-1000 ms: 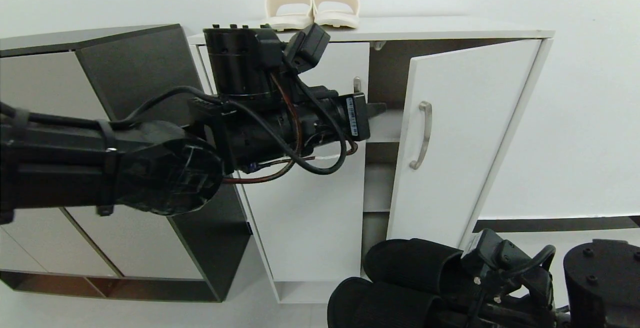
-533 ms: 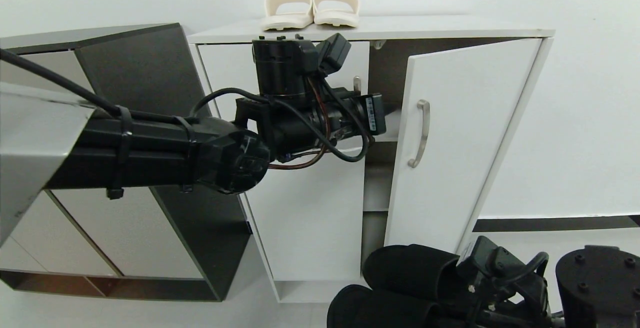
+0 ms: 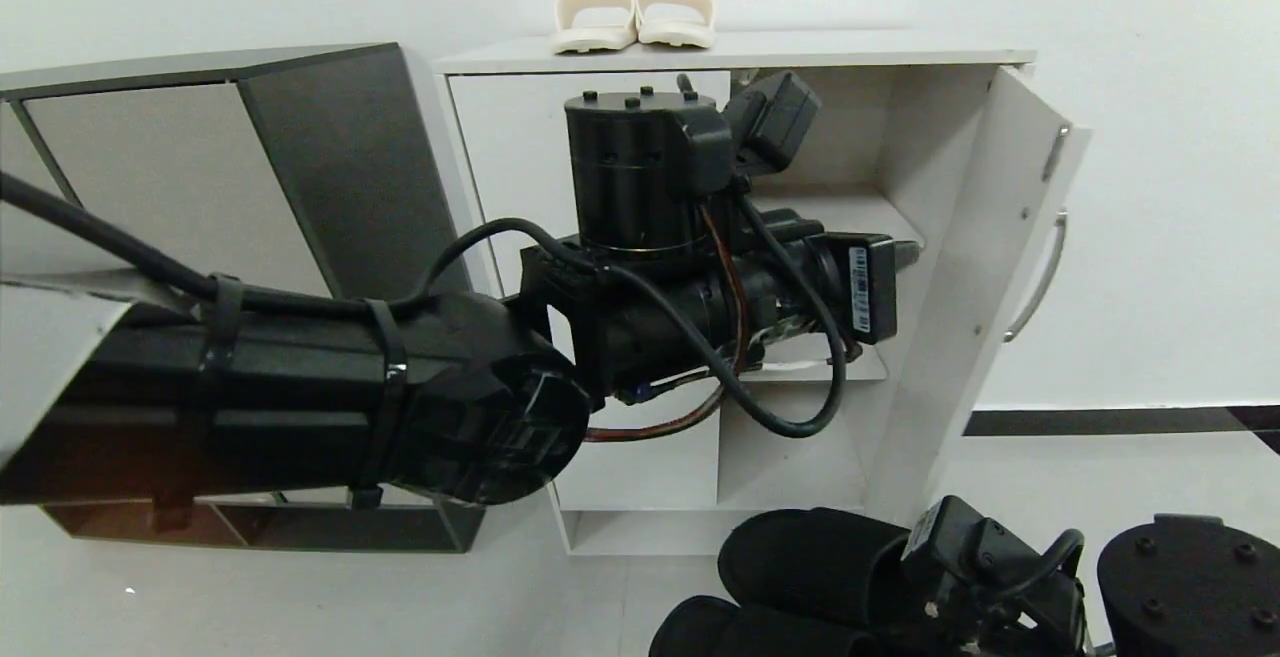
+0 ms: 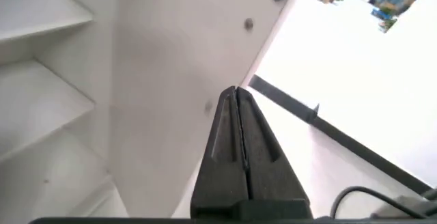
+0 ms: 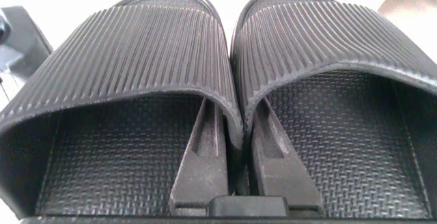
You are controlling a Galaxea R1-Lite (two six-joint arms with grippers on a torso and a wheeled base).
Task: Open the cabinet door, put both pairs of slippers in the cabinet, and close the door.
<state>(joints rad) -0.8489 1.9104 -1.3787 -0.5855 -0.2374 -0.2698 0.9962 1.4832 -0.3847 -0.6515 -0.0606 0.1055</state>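
Observation:
The white cabinet's right door point(image 3: 975, 267) stands wide open, its handle point(image 3: 1040, 267) facing away. My left gripper point(image 3: 905, 252) is shut with nothing in it, its tip point(image 4: 236, 94) against the door's inner face point(image 4: 171, 60). Bare shelves point(image 3: 840, 202) show inside the cabinet. A cream pair of slippers point(image 3: 635, 17) rests on the cabinet top. Low in front of the cabinet, my right gripper point(image 5: 235, 152) is shut on the touching inner straps of the black pair of slippers point(image 5: 225, 67), which also appear in the head view point(image 3: 800, 567).
A dark cabinet point(image 3: 330, 157) with grey doors stands against the white cabinet's left side. The cabinet's left door point(image 3: 510, 167) is closed. Pale floor point(image 3: 1100, 477) and a dark baseboard point(image 3: 1100, 420) lie right of the open door.
The right door has swung from part open to wide open, with my left gripper moving right along its inner face. The head view has shifted. The black slippers sit slightly lower.

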